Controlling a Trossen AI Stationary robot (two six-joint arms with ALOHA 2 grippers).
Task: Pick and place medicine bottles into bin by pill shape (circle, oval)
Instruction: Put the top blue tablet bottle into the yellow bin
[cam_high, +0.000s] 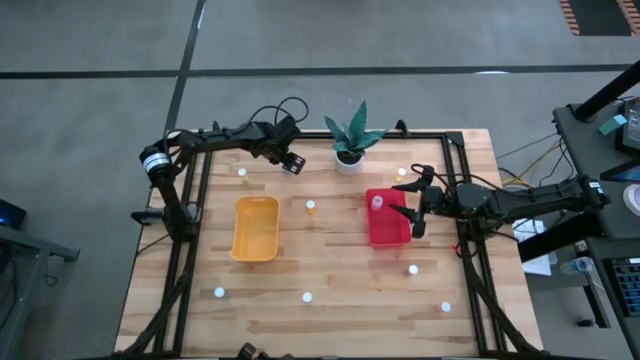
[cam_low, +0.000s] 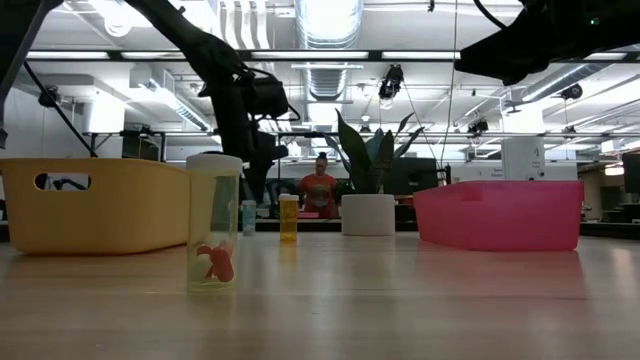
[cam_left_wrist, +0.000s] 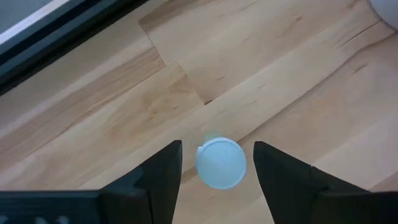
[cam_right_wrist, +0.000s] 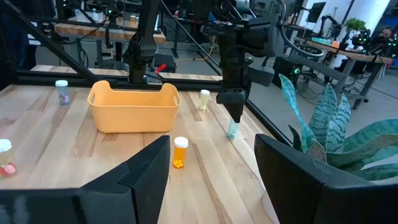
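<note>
Bottles scattered on tabletop (cam_high: 330, 320). Yellow bin (cam_high: 255, 228) left of centre. Left gripper (cam_high: 292, 163) near far edge, fingers (cam_left_wrist: 163, 174) open, straddling a white-capped medicine bottle (cam_left_wrist: 220, 163) without touching it. Orange-tinted bottle (cam_high: 310, 207) at centre. Red bin (cam_high: 388, 222) right of centre holds one bottle (cam_high: 377, 202). Right gripper (cam_high: 413, 205) over red bin's right rim, fingers (cam_right_wrist: 149, 165) open, empty.

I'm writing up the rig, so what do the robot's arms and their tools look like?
Both arms are slim, dark and jointed. The left arm has a white band near its base and a black cable looping above it. Each tool, left tool and right tool, ends in two flat, matte black fingers.
</note>
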